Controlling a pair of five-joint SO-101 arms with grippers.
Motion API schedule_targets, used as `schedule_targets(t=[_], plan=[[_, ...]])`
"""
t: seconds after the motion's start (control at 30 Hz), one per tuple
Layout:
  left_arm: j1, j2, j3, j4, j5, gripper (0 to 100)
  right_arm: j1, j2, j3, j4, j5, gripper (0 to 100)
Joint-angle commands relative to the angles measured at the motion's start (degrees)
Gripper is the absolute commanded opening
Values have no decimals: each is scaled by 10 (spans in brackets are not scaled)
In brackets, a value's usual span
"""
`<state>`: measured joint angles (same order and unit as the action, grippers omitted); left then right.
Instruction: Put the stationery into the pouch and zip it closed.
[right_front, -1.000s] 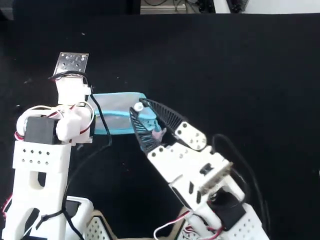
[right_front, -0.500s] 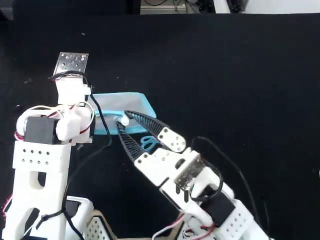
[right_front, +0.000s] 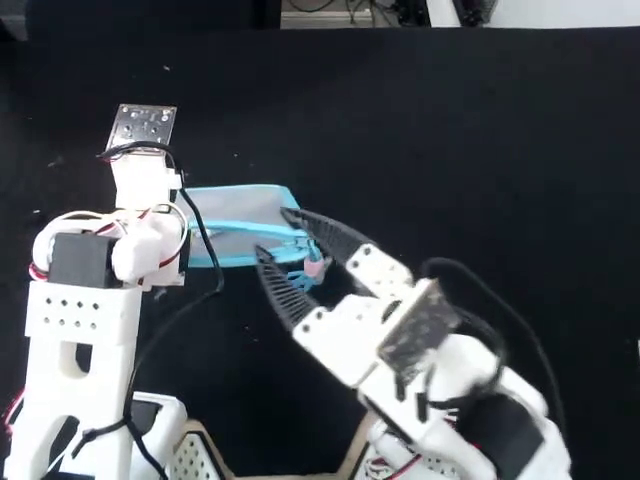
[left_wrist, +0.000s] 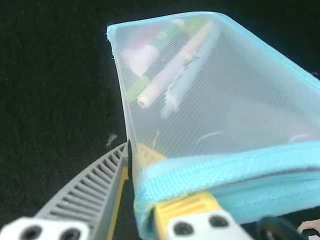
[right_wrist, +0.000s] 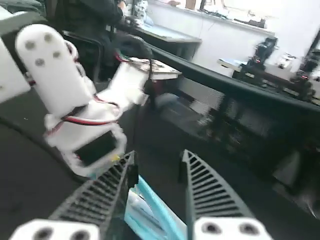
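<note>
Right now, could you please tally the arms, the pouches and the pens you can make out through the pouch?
Arms: 2, the left arm and the right arm
Pouch: 1
Pens seen through it: 2, a white pen and a pale blue pen; the other shapes inside are too blurred to count
Total: 5

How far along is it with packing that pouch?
Looks done: pens and other stationery lie inside the mesh pouch. In hand: the left gripper is clamped on one end of the pouch, and the right gripper stands open at the other end, near the blue zip. Left: closing the zip, probably. I cannot tell how far it is shut.
</note>
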<state>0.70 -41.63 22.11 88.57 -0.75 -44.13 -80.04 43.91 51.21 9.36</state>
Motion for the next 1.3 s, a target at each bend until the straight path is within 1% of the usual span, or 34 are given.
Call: schedule_targets(t=[0.0,0.07,0.13,0.37,0.5,0.6,0.73,0.83,0.93,1.03,1.17,1.27], plan=[[4,-4,-2,-4,-4,32,125,11,-58,64,-6,68],[4,-4,-2,-4,-4,32,171,12,-33,67,-6,57],[4,-4,-2,-4,-4,32,186,12,7,66,-7,77],[4,-4,-2,-4,-4,32,186,12,138,65,-4,237],[4,-2,-2,-4,-4,32,186,11,188,63,-3,260],[4,0,-2,-4,-4,32,185,11,240,18,-3,261],[4,0,-2,-2,-6,32,181,11,309,-73,-3,260],[4,-1,-2,-1,-26,32,166,11,320,-96,-3,259],[4,1,-2,-2,-34,31,171,-6,312,-69,-2,260],[4,2,0,-4,-34,31,171,-67,291,6,-2,260],[4,2,7,-5,-34,31,168,-184,274,102,-2,258],[4,2,7,-5,-34,32,168,-253,288,116,-2,258]])
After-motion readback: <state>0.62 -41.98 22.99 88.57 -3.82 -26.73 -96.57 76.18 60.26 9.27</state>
